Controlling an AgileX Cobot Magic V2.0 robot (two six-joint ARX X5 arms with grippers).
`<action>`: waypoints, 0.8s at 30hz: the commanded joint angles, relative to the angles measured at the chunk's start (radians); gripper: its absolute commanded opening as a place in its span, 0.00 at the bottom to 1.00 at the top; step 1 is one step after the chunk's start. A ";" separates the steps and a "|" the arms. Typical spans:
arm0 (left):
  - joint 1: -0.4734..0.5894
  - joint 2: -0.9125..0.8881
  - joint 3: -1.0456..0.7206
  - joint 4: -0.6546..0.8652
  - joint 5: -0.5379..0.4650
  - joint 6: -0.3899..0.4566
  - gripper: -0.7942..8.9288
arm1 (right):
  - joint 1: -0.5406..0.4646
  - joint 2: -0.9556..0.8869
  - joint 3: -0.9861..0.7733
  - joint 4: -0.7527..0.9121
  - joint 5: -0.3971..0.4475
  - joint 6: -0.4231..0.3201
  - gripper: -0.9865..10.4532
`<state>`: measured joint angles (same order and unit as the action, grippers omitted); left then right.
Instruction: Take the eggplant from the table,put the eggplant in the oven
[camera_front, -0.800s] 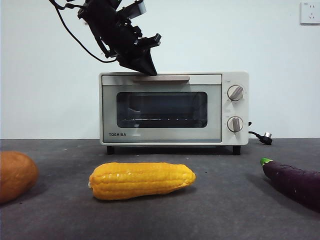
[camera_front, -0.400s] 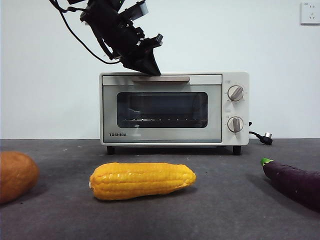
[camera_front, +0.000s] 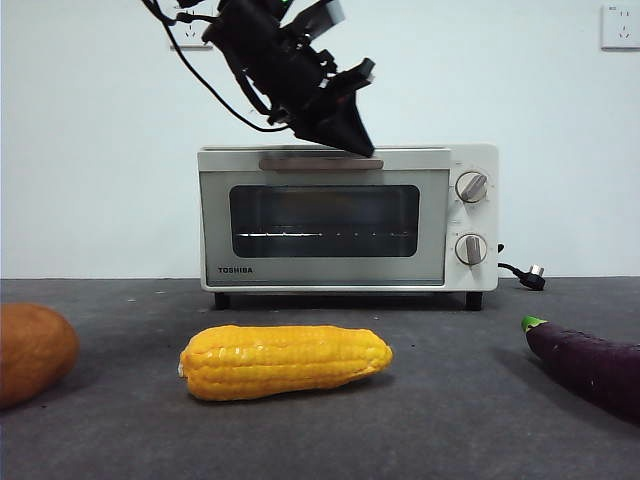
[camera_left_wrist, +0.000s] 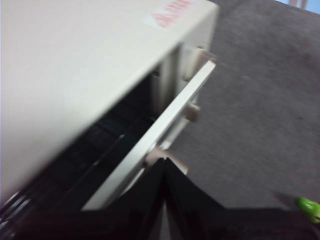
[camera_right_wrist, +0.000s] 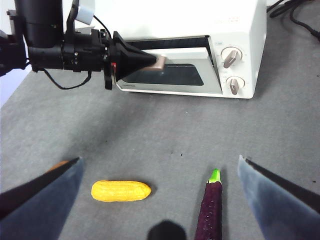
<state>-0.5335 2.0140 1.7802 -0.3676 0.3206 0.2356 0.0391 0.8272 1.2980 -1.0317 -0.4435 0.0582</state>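
Purple eggplant (camera_front: 590, 366) lies on the table (camera_front: 450, 420) at 4 o'clock from the oven (camera_front: 345, 218). Left hand (camera_front: 345, 138) presses on its handle (camera_front: 322, 164), door slightly open; right hand (camera_right_wrist: 160, 200) is spread open above.

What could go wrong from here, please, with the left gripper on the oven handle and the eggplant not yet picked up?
1. The left gripper is shut and pressing on the handle with the door only just ajar; its tapered jaws might slip off, letting the door close.
2. Pulling could drag the oven forward across the table, since nothing braces it.
3. The corn lies in front of the door and may crowd the eggplant delivery.
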 joint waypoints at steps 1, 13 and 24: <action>-0.012 0.077 -0.051 -0.079 -0.030 0.003 0.08 | 0.002 0.000 0.006 0.006 -0.002 -0.008 0.61; -0.128 0.074 -0.051 -0.080 0.030 -0.035 0.08 | 0.002 0.002 0.006 0.009 -0.002 -0.011 0.61; -0.193 0.024 -0.050 -0.080 0.052 -0.054 0.08 | 0.002 0.026 0.006 0.007 -0.002 -0.011 0.61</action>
<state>-0.7277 2.0480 1.7432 -0.4553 0.3729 0.1894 0.0391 0.8558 1.2980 -1.0306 -0.4435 0.0551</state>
